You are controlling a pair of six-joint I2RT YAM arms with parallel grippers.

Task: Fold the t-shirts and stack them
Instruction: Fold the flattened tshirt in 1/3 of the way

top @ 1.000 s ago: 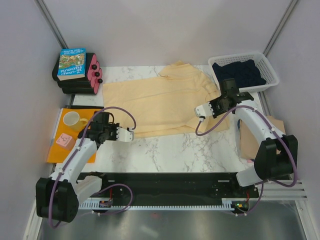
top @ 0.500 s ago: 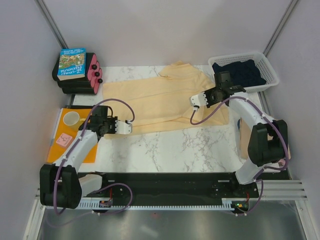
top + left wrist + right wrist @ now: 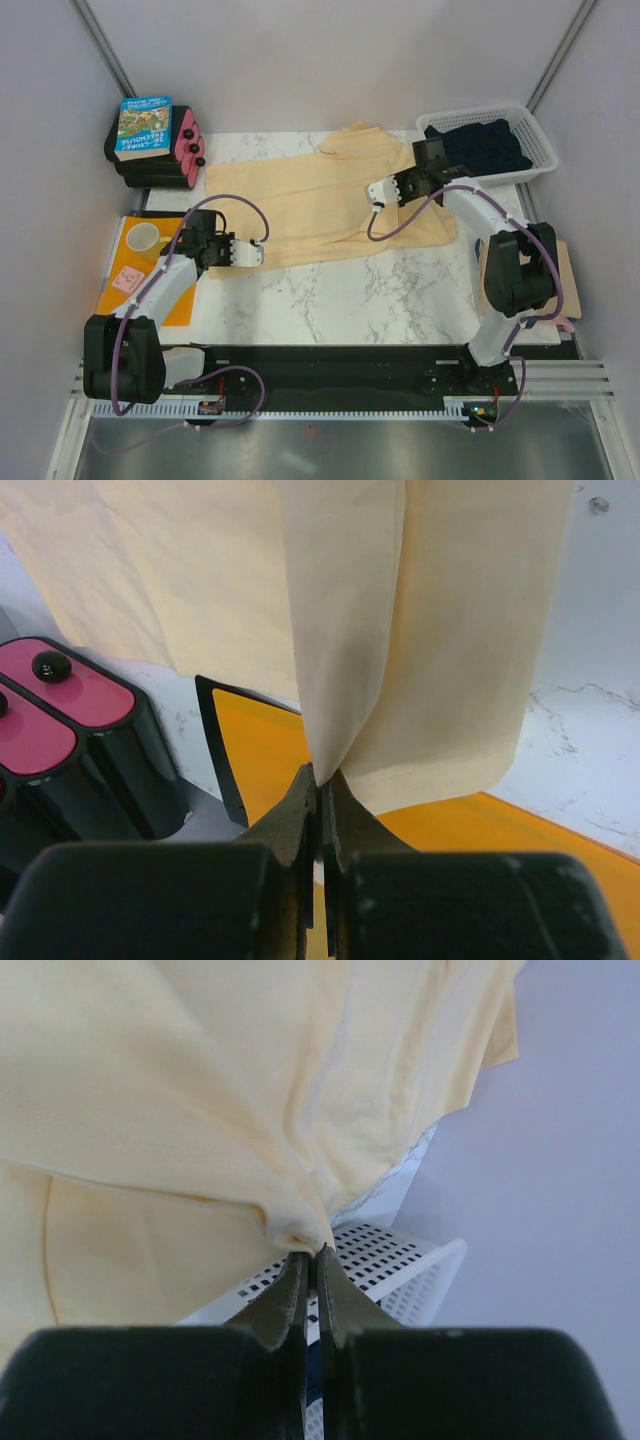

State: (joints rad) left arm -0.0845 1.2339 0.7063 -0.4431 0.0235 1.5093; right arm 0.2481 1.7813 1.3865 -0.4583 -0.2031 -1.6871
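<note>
The big yellow shirt (image 3: 310,205) lay spread on the white table (image 3: 400,300). The left pincer (image 3: 320,785) was shut tight on its near left corner. The right pincer (image 3: 312,1260) was shut tight on a bunched bit of its right side, not far from the basket (image 3: 545,150). The cloth looked light, soft and floppy, so it would likely sag and crease. Holding it by edges or corners, one each side, seemed best

T-shirt (image 3: 180,1090) in right hand (image 3: 311,1253) (basket (image 3: 400,1260) behind)
</note>
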